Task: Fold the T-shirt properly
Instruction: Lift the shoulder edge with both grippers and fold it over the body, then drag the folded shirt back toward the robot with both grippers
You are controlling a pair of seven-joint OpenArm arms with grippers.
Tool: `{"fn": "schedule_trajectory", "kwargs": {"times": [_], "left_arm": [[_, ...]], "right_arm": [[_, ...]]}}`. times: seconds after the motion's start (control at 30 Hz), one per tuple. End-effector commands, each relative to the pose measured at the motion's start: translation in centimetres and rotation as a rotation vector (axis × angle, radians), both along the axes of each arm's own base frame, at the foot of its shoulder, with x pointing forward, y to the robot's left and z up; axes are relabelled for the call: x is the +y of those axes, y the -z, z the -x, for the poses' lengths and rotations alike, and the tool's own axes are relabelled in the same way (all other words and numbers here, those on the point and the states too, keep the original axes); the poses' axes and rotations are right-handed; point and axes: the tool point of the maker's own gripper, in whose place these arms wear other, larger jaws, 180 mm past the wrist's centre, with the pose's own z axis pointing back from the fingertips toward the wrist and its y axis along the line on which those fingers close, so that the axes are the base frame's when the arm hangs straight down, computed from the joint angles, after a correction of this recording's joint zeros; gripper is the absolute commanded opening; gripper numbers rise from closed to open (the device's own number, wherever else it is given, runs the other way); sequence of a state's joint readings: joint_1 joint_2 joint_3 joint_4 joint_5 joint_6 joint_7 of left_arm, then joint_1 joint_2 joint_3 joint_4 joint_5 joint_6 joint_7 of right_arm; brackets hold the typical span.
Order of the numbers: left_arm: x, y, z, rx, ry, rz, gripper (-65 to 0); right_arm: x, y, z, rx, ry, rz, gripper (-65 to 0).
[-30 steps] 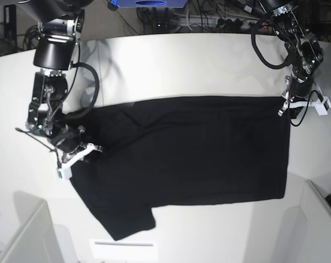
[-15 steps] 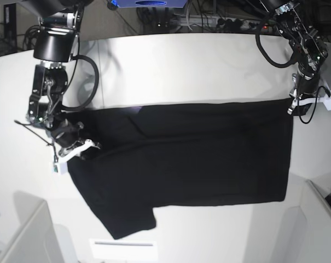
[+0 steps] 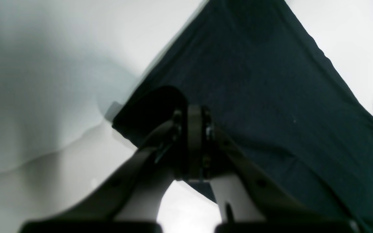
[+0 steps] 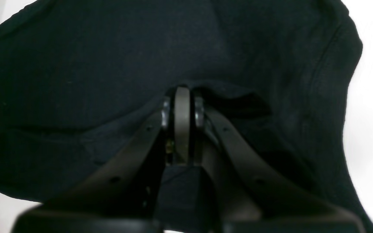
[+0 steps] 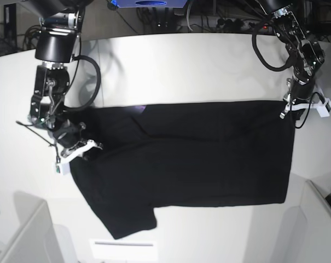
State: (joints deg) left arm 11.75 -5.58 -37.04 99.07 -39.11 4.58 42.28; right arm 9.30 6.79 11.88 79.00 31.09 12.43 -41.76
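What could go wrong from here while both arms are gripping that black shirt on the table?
1. The left gripper pinches only the very corner of the T-shirt, so the cloth could slip out if pulled.
2. The right gripper holds a bunched area near the sleeve, which might carry wrinkles into the fold.
3. One sleeve sticks out at the near edge of the table and may end up folded crooked.

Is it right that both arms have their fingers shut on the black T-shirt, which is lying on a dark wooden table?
Not quite: the table is white, not dark wood, as the base view shows. Both arms do have fingers shut on the black T-shirt.
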Motion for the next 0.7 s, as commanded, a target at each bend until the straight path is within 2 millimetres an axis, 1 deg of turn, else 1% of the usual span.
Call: {"fn": "schedule_trajectory", "kwargs": {"times": [0.0, 0.03, 0.07, 0.1, 0.13, 0.17, 0.2, 0.27, 0.3, 0.33, 0.37, 0.43, 0.47, 0.5, 0.57, 0.67], "left_arm": [[0.7, -1.2, -0.5, -0.038, -0.004, -0.026, -65.0], [0.7, -1.3, -0.6, -0.039, -0.004, -0.027, -65.0], [0.7, -1.3, -0.6, -0.039, -0.004, -0.027, -64.8], [0.7, -1.4, -0.6, -0.042, -0.004, -0.030, -58.1], [0.8, -1.6, -0.6, -0.045, -0.002, -0.034, -51.3], [0.8, -1.6, -0.7, -0.046, 0.000, -0.035, -44.4], [0.8, -1.7, -0.7, -0.047, -0.001, -0.036, -37.7], [1.4, -1.9, -0.5, -0.050, -0.014, -0.043, -26.7], [2.0, -2.0, -0.2, -0.054, -0.031, -0.047, -21.9], [2.6, -2.6, -0.1, -0.070, -0.051, -0.052, -17.8], [3.2, -3.2, 0.0, -0.083, -0.068, -0.062, -14.6], [4.0, -4.6, 0.6, -0.109, -0.092, -0.087, -11.5], [4.1, -5.2, 0.9, -0.118, -0.093, -0.105, -11.7], [4.2, -5.7, 1.3, -0.120, -0.091, -0.120, -11.7], [4.0, -5.6, 2.3, -0.103, -0.076, -0.139, -11.7], [2.8, -3.8, 3.9, -0.059, -0.024, -0.129, -11.7]], "right_arm": [[-0.4, -1.6, -1.1, -0.042, 0.001, 0.004, -65.0], [-0.3, -1.5, -1.0, -0.030, -0.005, 0.004, -65.0], [-0.4, -1.7, -1.2, -0.024, -0.009, 0.004, -58.4], [-0.4, -1.7, -1.2, -0.018, -0.009, 0.004, -50.4], [-0.5, -1.8, -1.1, -0.014, -0.011, 0.004, -44.0], [-0.5, -1.9, -1.2, -0.020, -0.009, 0.005, -40.1], [-0.5, -2.2, -1.2, -0.028, -0.007, 0.007, -39.2], [-0.7, -2.6, -1.3, -0.038, 0.006, 0.009, -41.4], [-1.2, -2.6, -1.1, -0.031, 0.040, 0.009, -42.3], [-1.6, -3.1, -1.0, -0.036, 0.079, 0.009, -43.1], [-2.5, -3.5, -0.6, -0.040, 0.140, 0.006, -42.9], [-3.7, -4.5, 0.5, -0.070, 0.231, -0.001, -42.8], [-3.9, -5.3, 1.0, -0.099, 0.254, 0.002, -42.8], [-3.8, -5.6, 1.9, -0.116, 0.273, 0.001, -42.8], [-3.3, -6.4, 3.6, -0.145, 0.302, -0.010, -42.3], [-3.1, -6.2, 6.5, -0.134, 0.359, -0.032, -35.1]]}}
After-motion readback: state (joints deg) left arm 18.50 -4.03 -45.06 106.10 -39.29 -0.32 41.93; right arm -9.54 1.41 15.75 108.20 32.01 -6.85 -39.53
